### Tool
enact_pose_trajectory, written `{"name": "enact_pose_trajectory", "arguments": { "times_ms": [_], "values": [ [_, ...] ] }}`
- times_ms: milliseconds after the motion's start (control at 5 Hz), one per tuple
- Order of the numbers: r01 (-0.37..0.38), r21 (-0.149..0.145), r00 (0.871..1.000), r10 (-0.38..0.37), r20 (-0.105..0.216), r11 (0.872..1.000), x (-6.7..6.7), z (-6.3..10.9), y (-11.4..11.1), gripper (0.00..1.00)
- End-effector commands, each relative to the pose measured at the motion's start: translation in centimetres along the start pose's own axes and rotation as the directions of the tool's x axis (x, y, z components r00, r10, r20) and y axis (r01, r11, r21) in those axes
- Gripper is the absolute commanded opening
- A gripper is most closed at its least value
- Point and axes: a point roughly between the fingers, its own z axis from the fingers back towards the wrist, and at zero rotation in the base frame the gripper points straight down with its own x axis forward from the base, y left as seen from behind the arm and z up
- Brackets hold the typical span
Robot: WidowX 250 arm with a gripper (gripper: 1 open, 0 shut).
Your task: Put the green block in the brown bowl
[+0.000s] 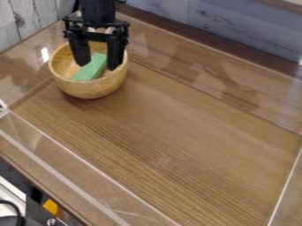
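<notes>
The brown bowl [73, 86] stands at the far left of the wooden table. Inside it lies the green block [90, 69], leaning along the bowl's inner wall. My gripper [98, 60] hangs just above the bowl's right half, black fingers spread wide on either side of the block's upper end. The fingers are open and nothing is held between them; the block rests in the bowl on its own.
A clear plastic wall [213, 62] runs along the back and right of the wooden tabletop [177, 150]. Another clear edge crosses the front left. Dark equipment with a yellow label [48, 208] sits at the bottom left corner.
</notes>
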Motion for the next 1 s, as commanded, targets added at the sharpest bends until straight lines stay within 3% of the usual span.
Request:
{"name": "enact_pose_trajectory", "arguments": {
  "times_ms": [0, 400, 800],
  "values": [
    [0.036, 0.020, 0.995, -0.037, 0.090, 0.999, -0.7, 1.6, -0.2, 1.00],
    [0.064, 0.022, 0.993, -0.066, 0.094, 0.998, -0.2, 0.7, -1.3, 1.00],
    [0.095, 0.028, 0.991, -0.097, 0.093, 0.995, -0.6, 0.2, -2.4, 1.00]
  ]
}}
